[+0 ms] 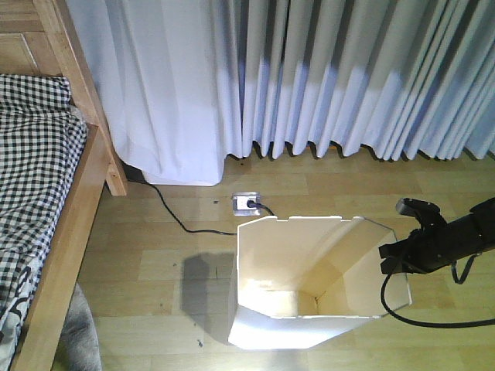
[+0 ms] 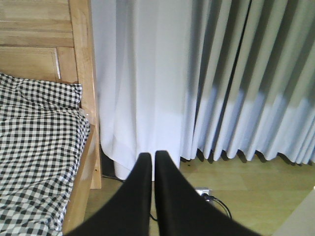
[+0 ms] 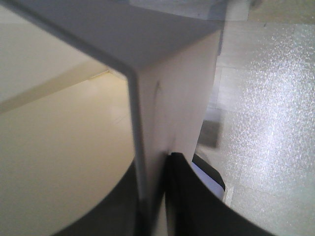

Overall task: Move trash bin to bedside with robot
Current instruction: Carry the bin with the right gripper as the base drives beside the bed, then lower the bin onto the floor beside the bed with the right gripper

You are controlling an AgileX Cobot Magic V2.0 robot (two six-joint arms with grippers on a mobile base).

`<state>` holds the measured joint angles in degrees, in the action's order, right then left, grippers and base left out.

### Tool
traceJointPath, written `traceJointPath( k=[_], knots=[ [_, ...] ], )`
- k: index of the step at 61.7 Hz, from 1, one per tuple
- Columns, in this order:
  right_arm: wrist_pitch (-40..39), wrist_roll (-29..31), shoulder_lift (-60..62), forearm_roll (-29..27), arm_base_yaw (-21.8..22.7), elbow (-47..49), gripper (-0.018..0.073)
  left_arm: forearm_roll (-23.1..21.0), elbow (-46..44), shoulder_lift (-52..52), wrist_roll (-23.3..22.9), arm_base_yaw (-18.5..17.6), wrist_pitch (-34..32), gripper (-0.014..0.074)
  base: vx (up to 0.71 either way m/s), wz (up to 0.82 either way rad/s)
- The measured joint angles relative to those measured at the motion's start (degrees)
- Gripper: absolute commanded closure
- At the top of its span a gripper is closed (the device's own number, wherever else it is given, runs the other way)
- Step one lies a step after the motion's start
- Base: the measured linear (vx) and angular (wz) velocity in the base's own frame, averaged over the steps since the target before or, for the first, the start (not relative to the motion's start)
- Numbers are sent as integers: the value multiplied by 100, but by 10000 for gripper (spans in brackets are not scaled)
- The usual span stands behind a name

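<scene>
Though blurred (close-up), right gripper [image 3: 157, 189] on bin [image 3: 172, 98]

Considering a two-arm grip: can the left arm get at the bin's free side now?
Probably yes. The left gripper hangs shut, aimed at the curtain; only bare floor and a cable lie beside the bin. The right gripper holds the right-hand wall.

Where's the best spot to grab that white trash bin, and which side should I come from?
Take the trash bin by the top edge of its right-hand wall, one finger inside, one outside, coming from the right. The walls are thin flat panels and the top is open; the right claw is clamped there.
</scene>
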<state>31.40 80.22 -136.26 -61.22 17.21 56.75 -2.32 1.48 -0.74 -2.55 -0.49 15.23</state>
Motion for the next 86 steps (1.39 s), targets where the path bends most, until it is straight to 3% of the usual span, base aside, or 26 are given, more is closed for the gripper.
traceJointPath(
  k=[86],
  knots=[
    [0,0,0,0,0,0,564,0,0,0,0,0,0,602,13,3]
  ],
)
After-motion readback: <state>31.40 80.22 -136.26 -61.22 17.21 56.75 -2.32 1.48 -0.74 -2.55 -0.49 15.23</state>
